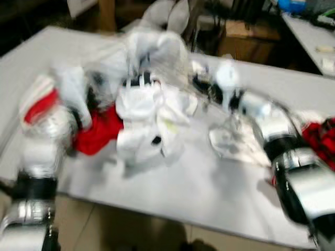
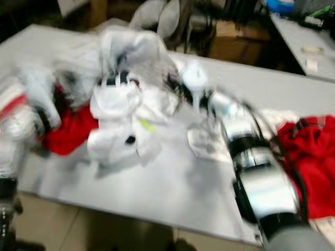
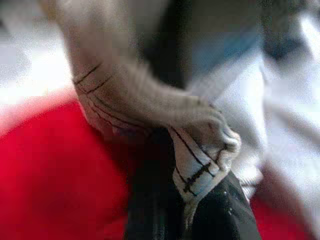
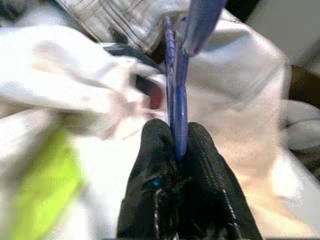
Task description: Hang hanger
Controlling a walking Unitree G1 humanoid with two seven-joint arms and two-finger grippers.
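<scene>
A blue plastic hanger (image 4: 176, 85) stands edge-on between the fingers of my right gripper (image 4: 177, 146), which is shut on it, close over a heap of white garments (image 1: 146, 115) on the grey table (image 1: 183, 188). My left gripper (image 3: 187, 200) is pinched shut on a fold of white cloth with thin dark stripes (image 3: 150, 105), right above a red garment (image 3: 50, 175). In the blurred eye views my left arm (image 1: 42, 157) comes in beside that red garment (image 1: 99, 133), and my right arm (image 1: 293, 167) reaches across from the right to the heap.
A second red garment (image 1: 322, 136) lies at the table's right end under my right arm. A flat pale item (image 1: 227, 141) lies mid-table. Behind the table are brown boxes (image 1: 246, 36) and another table (image 1: 309, 31). The near table edge borders tan floor (image 1: 131, 225).
</scene>
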